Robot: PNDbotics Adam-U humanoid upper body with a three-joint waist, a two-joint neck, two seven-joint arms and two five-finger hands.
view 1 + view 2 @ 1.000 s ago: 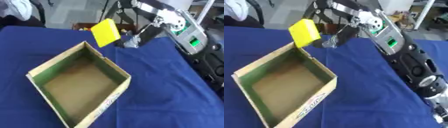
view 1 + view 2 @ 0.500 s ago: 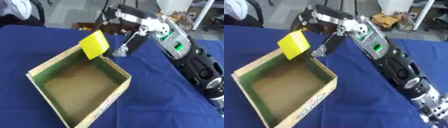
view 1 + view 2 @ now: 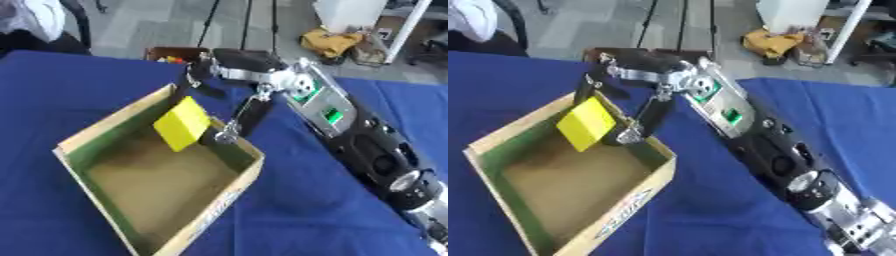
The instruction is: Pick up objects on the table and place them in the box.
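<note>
I had the right robot hand [image 3: 229,95] pinching the yellow block [image 3: 182,123] by its far part, hanging tilted inside the box [image 3: 229,192] near the far corner, above the floor. It looked light and stiff, probably foam; a pinch there seemed adequate. Left robot hand was out of view.

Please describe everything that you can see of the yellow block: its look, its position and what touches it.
The yellow block is a plain, flat-sided, box-shaped piece, bright yellow, matte, with no markings visible. It hangs tilted, one corner pointing down, above the far part of the open cardboard box, over the box's green inner wall and not resting on the brown floor. The right hand reaches in from the right and holds it from its upper far side; dark fingers show at its upper left and right side. Nothing else touches it.
</note>
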